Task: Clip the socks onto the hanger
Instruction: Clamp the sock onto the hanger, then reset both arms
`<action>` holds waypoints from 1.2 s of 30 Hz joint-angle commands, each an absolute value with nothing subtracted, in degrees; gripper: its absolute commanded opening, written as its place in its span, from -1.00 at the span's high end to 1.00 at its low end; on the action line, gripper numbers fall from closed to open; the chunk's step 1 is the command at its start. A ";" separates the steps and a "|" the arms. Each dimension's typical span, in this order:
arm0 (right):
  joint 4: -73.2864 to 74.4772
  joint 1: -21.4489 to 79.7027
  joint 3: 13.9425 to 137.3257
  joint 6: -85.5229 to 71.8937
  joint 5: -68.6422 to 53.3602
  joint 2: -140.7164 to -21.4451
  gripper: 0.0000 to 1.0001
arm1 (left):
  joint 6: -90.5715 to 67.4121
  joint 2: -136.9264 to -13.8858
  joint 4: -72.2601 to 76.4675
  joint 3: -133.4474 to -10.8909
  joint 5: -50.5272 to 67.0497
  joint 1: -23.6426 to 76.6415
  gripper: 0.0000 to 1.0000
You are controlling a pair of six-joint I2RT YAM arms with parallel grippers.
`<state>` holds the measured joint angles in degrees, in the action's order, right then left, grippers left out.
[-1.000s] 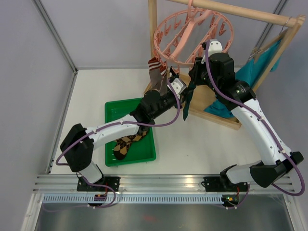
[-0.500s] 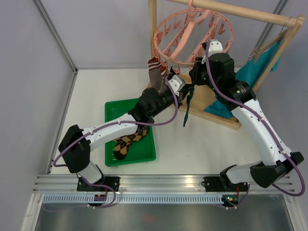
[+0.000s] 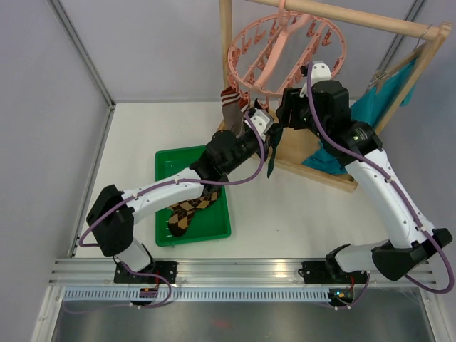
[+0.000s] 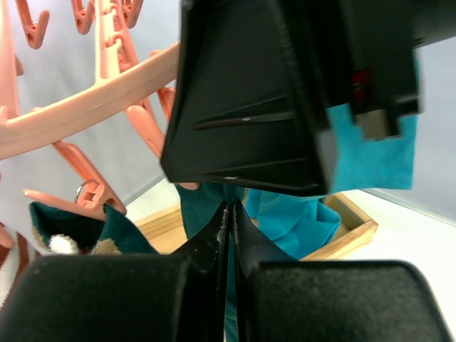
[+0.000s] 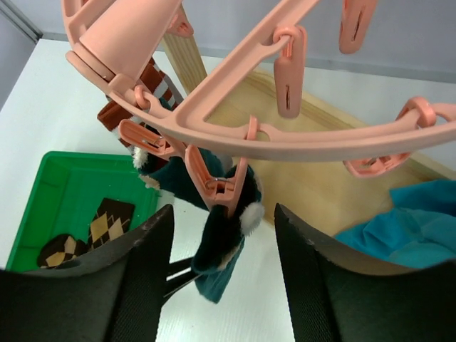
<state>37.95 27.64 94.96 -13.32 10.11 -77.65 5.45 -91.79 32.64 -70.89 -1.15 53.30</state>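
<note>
The hanger [image 3: 274, 51] hangs from the wooden frame [image 3: 226, 43] at the far side of the counter [image 3: 299, 214], its ring close against the upright post. Under the ring's near edge both tools crowd together. The right tool [image 5: 221, 211] has its fingers spread wide, one on either side of the dark teal sock [image 5: 217, 242]. The left tool [image 4: 228, 217] is pinched closed on that sock's lower part. The sock's cuff sits in a pink peg [image 5: 217, 187] on the ring, and the rest hangs down.

The grey-brown sock [image 3: 231, 108] hangs from the ring just beside the post, near the left wrist. The argyle sock [image 3: 187, 210] lies in the green tray [image 3: 214, 221], left of centre. A teal cloth [image 3: 376, 100] hangs at the frame's right end.

Open white counter lies between the tray and the right arm, in front of the frame's base. Grey walls close in the left side and the back.
</note>
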 commanded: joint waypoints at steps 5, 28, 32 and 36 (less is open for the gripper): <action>39.29 27.86 96.59 -13.80 8.53 -74.01 -0.38 | 4.22 -90.09 31.64 -73.21 -5.98 53.70 0.49; 35.52 27.86 80.52 -15.64 7.65 -60.30 -0.96 | -10.89 -57.41 -13.78 -65.39 -23.29 53.26 -0.37; 34.28 27.95 77.09 -16.26 7.47 -58.63 -0.96 | -12.39 -51.69 -20.29 -62.85 -26.19 53.09 -0.40; 33.05 27.95 72.79 -17.14 6.16 -56.26 -0.96 | -12.74 -46.85 -22.85 -60.65 -26.90 52.82 -0.44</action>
